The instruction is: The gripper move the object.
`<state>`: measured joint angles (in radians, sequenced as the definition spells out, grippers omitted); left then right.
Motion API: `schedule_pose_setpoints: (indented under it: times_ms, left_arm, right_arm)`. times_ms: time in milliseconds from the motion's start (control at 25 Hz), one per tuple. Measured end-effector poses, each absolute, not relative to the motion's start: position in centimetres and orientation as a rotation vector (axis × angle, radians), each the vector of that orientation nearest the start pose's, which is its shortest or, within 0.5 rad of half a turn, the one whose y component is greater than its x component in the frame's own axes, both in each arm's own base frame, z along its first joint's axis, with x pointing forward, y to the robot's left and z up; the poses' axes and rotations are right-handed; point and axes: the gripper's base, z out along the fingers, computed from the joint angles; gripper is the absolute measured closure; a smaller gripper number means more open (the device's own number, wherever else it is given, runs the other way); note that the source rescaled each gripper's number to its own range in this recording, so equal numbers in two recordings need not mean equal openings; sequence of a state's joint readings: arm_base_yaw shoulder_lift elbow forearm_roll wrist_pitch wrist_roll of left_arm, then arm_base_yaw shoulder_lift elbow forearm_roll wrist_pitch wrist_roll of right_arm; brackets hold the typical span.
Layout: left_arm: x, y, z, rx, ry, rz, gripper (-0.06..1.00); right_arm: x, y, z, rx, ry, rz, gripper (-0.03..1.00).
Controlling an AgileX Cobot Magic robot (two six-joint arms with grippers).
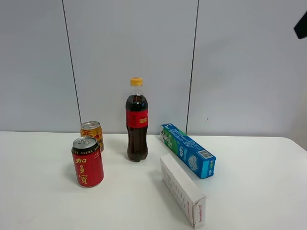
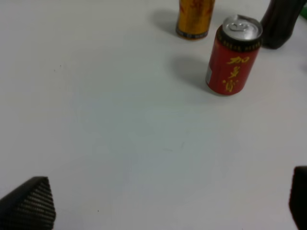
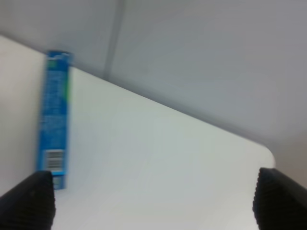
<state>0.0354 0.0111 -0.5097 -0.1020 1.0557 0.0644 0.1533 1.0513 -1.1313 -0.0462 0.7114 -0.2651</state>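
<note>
The cola bottle [image 1: 136, 122], clear with dark cola, a red label and a yellow-orange cap, stands upright at the back middle of the white table [image 1: 38, 201]. Only its dark base shows in the left wrist view [image 2: 283, 24]. My left gripper [image 2: 163, 206] is open and empty above bare table, well short of the bottle. My right gripper [image 3: 153, 201] is open and empty, high above the table's right side. Neither gripper shows in the exterior high view, apart from a black part of the right arm [image 1: 301, 25] at the upper right corner.
A red can with gold characters [image 1: 88, 162] [image 2: 233, 57] stands front left of the bottle, a gold can [image 1: 92, 134] [image 2: 194, 18] behind it. A blue box [image 1: 188, 150] [image 3: 53, 120] and a white box [image 1: 182, 189] lie right of the bottle.
</note>
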Motion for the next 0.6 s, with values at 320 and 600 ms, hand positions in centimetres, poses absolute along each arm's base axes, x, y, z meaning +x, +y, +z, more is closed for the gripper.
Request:
schedule_pose_setpoints:
  times_ms: [320,600]
  left_arm:
    - [-0.4,-0.8,28.1,0.034,2.037,-0.059,-0.06]
    - [-0.4,-0.8,28.1,0.034,2.037,-0.059,-0.06]
  right_arm:
    - [17.8,-0.8,40.2,-0.247,2.246,-0.153,0.23]
    - [11.0,-0.7,39.4,-0.189,2.208,-0.167,0.23]
